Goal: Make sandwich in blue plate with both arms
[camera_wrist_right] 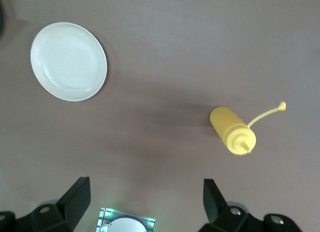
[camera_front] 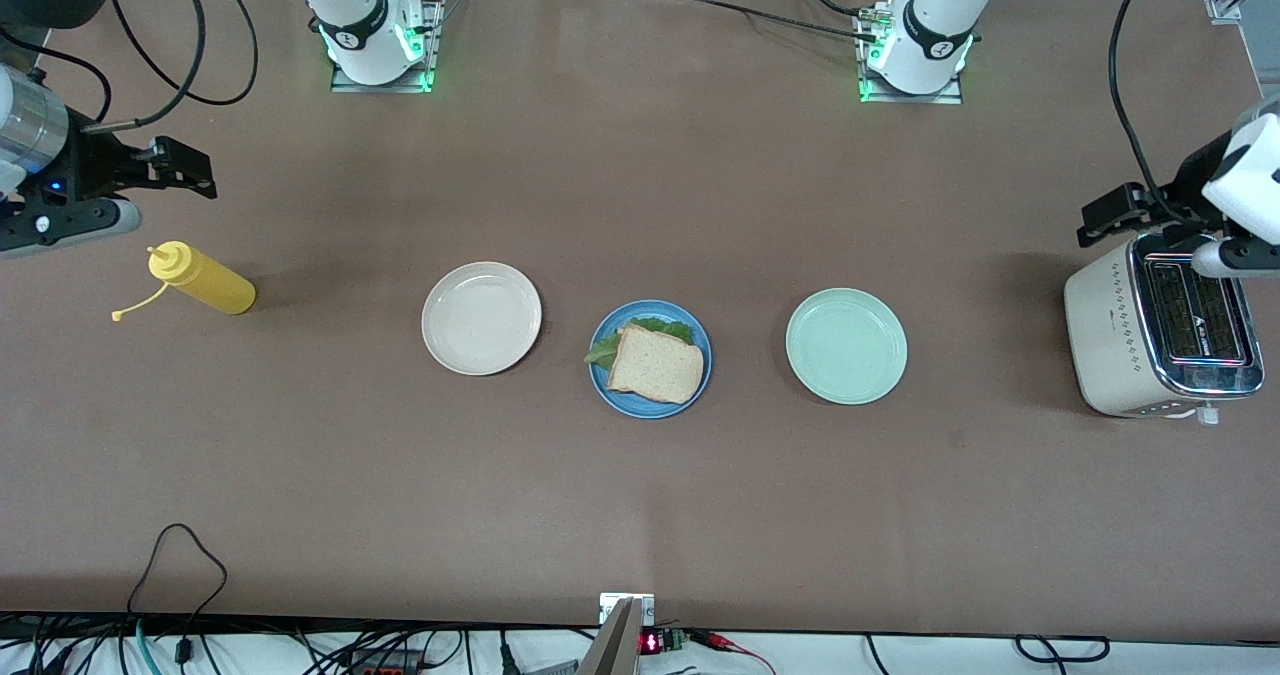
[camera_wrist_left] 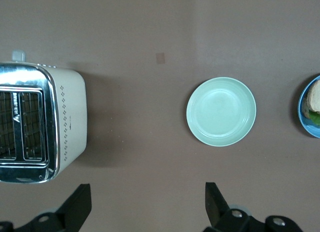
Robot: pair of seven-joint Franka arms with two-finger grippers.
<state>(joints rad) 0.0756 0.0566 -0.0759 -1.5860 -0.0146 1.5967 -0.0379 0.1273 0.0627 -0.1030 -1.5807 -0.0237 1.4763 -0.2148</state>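
Sandwich (camera_front: 655, 364) stacked on blue plate (camera_front: 697, 387), lettuce frilling out, bare worktop (camera_front: 640, 515) all round, left pincer (camera_wrist_left: 147, 204) wide over toaster (camera_front: 1160, 339), right pincer (camera_wrist_right: 146, 202) wide above mustard bottle (camera_front: 201, 278)

Light fell evenly and brightly from overhead on the matte brown table (camera_front: 640, 515). Soft shadows lay beside the yellow plastic squeeze bottle (camera_front: 203, 280) and the cream toaster with chrome top (camera_front: 1160, 340), whose metal glinted. Green lamps glowed at both arm bases. All views were sharp.
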